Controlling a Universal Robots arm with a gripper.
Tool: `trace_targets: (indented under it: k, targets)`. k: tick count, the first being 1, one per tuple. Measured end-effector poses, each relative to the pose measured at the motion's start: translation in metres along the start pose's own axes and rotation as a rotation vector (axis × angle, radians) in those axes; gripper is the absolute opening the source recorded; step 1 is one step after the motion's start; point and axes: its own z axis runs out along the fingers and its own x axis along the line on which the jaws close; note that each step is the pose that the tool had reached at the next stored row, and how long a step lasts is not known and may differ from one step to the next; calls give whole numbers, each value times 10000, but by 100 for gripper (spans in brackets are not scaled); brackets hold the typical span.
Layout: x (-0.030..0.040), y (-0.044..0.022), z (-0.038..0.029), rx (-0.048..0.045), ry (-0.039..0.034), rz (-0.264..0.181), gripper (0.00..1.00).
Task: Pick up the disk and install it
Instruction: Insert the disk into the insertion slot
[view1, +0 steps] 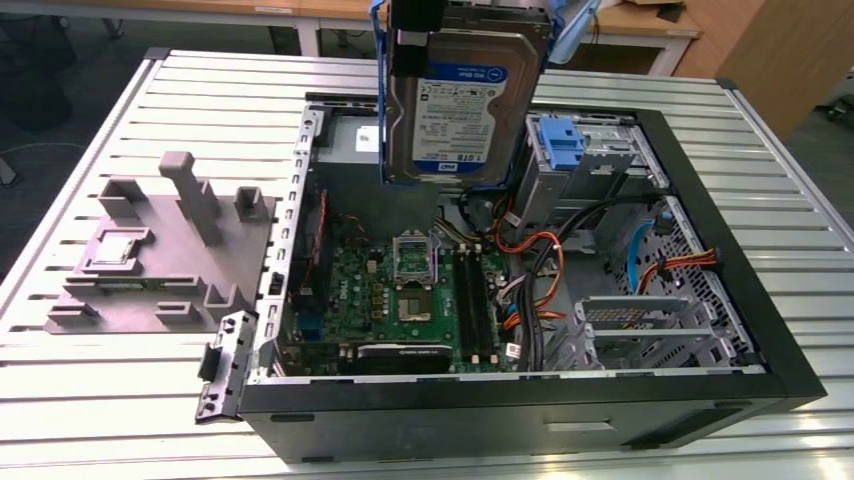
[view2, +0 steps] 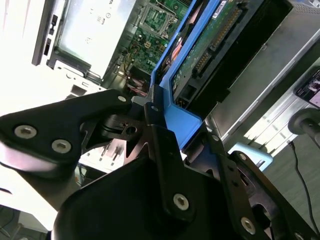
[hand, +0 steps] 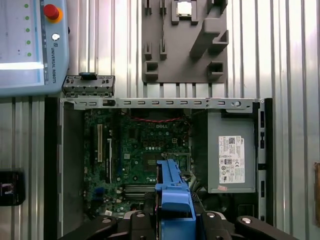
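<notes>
Silver metal disk (view1: 461, 105) with glossy white-and-blue paper label, framed in smooth blue plastic, ribbed satin-finish metal counter (view1: 120, 400), matt grey plastic holder block (view1: 147, 268), computer case (view1: 507, 425) of dull bare metal inside and matt black shell outside, glossy green circuit board (view1: 387, 292).

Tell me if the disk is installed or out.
Out: the disk hangs on edge above the open case, held by the gripper.

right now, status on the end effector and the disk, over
End effector shut on the disk. Disk upright on edge, above the open computer case, not yet seated. Orange cables lie loose beside the drive bay.
</notes>
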Motion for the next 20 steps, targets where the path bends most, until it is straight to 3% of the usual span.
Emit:
trace_targets:
  k: [15,20]
  targets:
    - [9,-3,0,-1,2,-1,37]
    - [6,-97,0,0,1,0,37]
